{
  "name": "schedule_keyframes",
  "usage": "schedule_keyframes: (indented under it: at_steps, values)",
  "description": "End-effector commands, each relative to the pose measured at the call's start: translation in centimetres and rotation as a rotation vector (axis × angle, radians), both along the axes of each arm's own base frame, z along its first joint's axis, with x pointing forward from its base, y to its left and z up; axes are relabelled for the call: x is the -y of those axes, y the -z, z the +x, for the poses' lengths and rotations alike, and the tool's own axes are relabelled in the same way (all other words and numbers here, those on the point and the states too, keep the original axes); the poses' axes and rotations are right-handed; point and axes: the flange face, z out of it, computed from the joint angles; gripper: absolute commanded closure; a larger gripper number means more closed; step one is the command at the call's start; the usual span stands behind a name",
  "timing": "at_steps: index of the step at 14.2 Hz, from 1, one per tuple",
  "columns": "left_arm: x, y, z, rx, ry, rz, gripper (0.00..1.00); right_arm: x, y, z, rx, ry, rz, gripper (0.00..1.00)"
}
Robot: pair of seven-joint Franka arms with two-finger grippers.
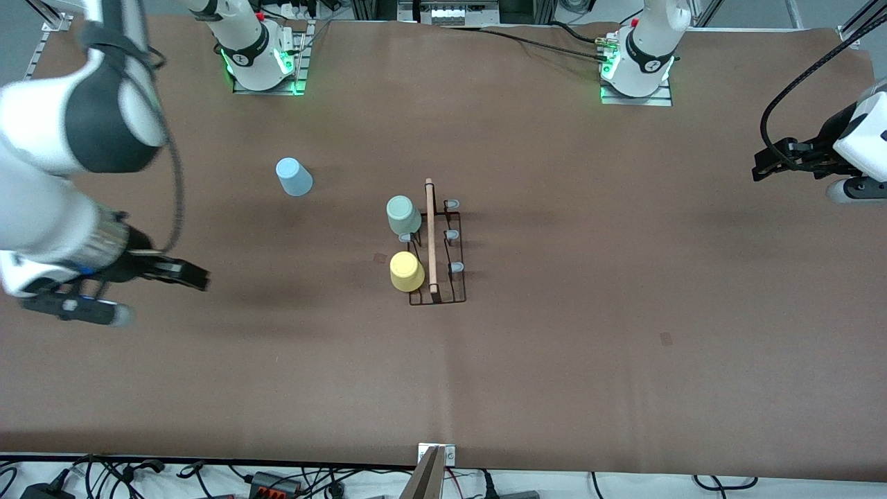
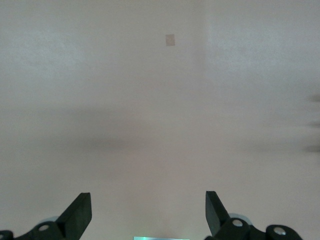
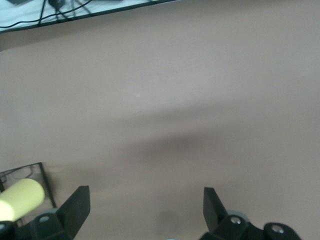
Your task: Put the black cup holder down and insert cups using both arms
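Black cup holder (image 1: 438, 253) is standing mid-table, mint cup (image 1: 402, 215) and yellow cup (image 1: 407, 271) sitting on its prongs; blue cup (image 1: 294, 177) is lying apart, toward my right arm's end. My right gripper (image 1: 188, 273) and left gripper (image 1: 768, 165) are both hanging wide open, empty, well apart from the holder.

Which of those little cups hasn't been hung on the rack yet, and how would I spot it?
Start at the black wire rack with the wooden bar in the middle of the brown table. Look toward the right arm's end, slightly farther from the front camera. The light blue cup stands alone on bare table, while the mint cup and yellow cup sit on the rack.
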Motion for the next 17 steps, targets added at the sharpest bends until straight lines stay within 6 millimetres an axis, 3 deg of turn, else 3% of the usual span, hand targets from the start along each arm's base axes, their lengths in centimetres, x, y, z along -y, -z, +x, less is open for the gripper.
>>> schedule_keyframes:
  at_steps: [1,3,5,8,14,17]
  values:
    - [-0.3,-0.2,-0.1,0.006,0.019,-0.013,0.0,5.5,-2.7,-3.6,0.02,-0.044,0.004,0.0]
    - [-0.2,-0.2,-0.1,0.006,0.02,-0.013,0.0,9.5,-4.0,-4.8,0.032,-0.07,0.006,0.0]
    - [-0.3,-0.2,-0.1,0.007,0.019,-0.013,0.0,10.8,-4.7,-5.2,0.043,-0.105,-0.001,0.0]
    - [-0.2,-0.2,-0.1,0.006,0.02,-0.013,0.0,11.0,-5.9,-6.2,0.023,-0.117,-0.006,0.0]
    - [-0.2,-0.2,-0.1,0.007,0.021,-0.013,0.0,11.0,-5.0,-7.5,-0.017,-0.137,-0.047,0.0]
    - [-0.2,-0.2,-0.1,0.006,0.021,-0.013,0.0,11.2,-3.4,-10.8,0.014,-0.133,-0.044,0.0]
